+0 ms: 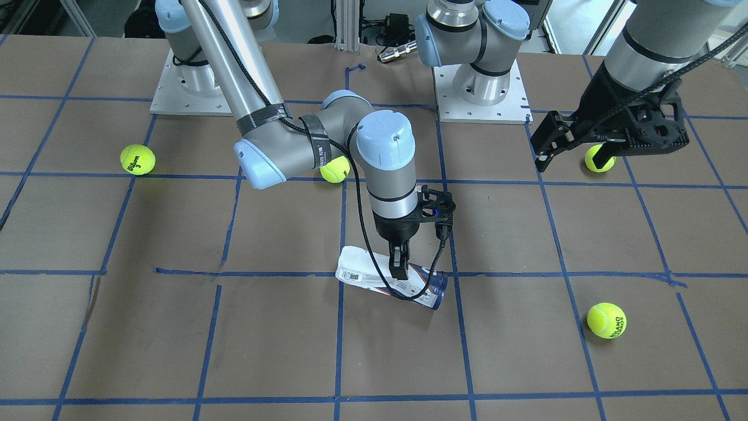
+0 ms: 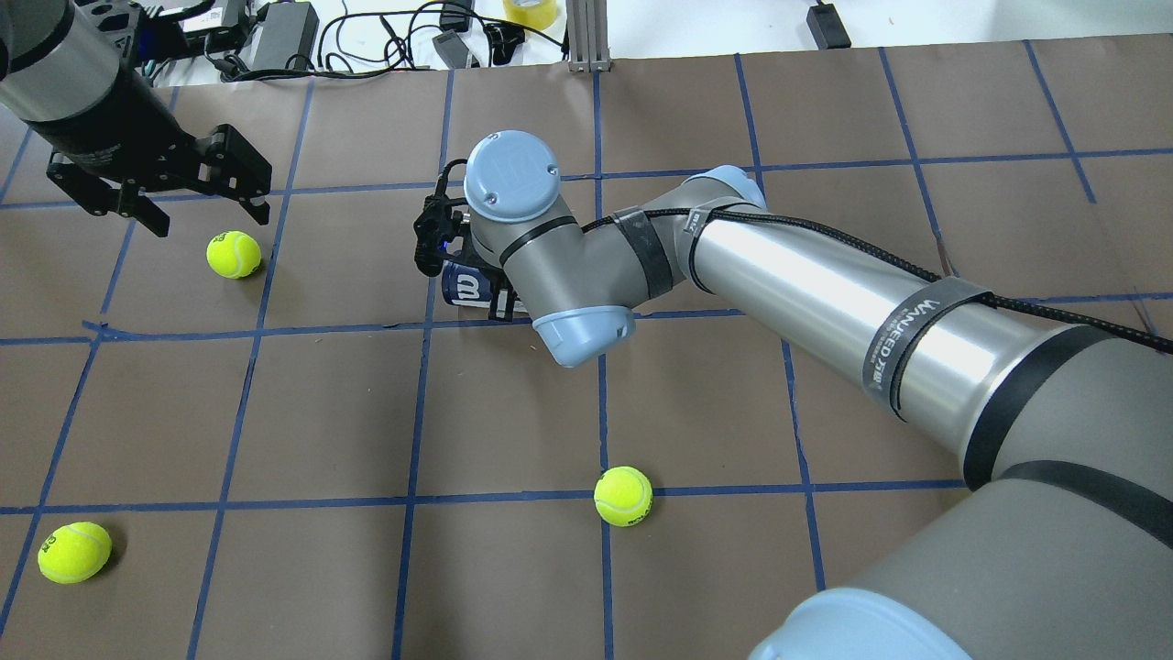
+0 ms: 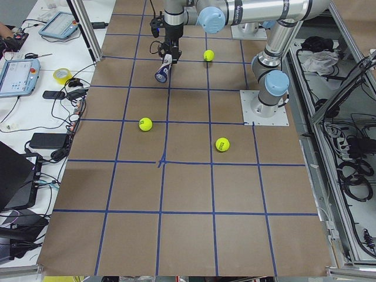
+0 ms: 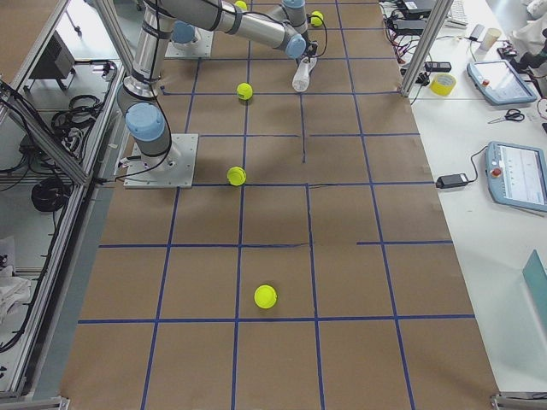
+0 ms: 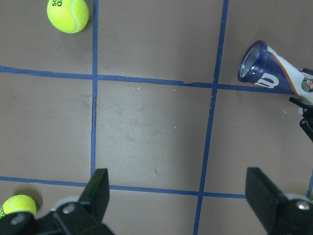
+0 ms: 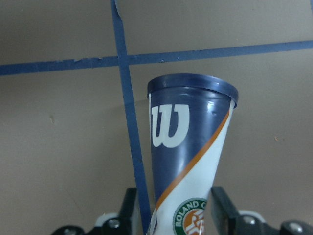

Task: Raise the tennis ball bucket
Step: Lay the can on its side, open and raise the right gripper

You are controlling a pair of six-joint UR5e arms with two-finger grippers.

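Note:
The tennis ball bucket (image 1: 356,266) is a slim can, white with a navy end that bears a white "W". It lies nearly level near the table's middle. My right gripper (image 1: 400,272) comes down from above and is opening around its middle. The right wrist view shows the can (image 6: 188,142) between the two fingers (image 6: 220,205). I cannot tell whether the can touches the table. It also shows in the overhead view (image 2: 463,286) and in the left wrist view (image 5: 274,73). My left gripper (image 1: 575,158) hangs high over the table, open and empty, well apart from the can.
Several yellow-green tennis balls lie on the brown table with its blue tape grid: one (image 1: 606,320) on the left arm's side, one (image 1: 600,159) behind the left gripper, one (image 1: 335,169) behind the right forearm, one (image 1: 138,159) at the far side.

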